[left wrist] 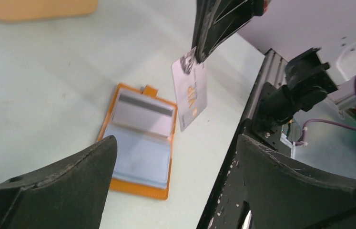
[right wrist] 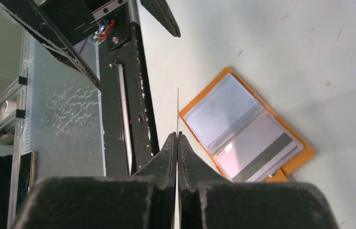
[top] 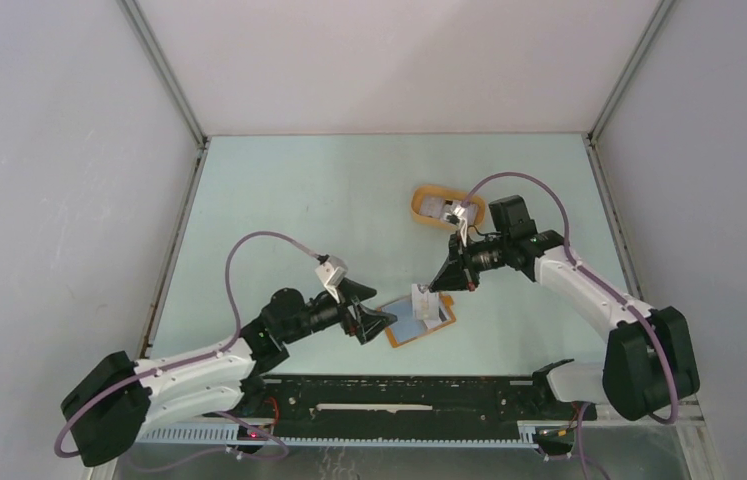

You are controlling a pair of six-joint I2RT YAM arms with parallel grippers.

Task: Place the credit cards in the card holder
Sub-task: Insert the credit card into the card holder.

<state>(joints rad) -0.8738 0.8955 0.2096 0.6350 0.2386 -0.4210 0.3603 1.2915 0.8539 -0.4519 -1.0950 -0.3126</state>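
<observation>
The left gripper fills the bottom of its own wrist view, its two dark fingers spread wide apart with nothing between them. From above it sits low over the table, just left of the holder.

The holder lies open and flat near the table's near edge, in front of the black rail. One half has a striped card in its pocket, with the dark stripe next to the closing tab. The other half shows a bluish clear pocket.

The right gripper is pressed together on a pale card, pinching it by its top edge. The card hangs on edge, with gold lettering on its face. In the right wrist view only its thin edge shows. It hangs over the holder. Whether its lower corner touches the holder I cannot tell.

An orange tray sits farther back on the table, well apart from the holder, with pale things in it too small to make out
</observation>
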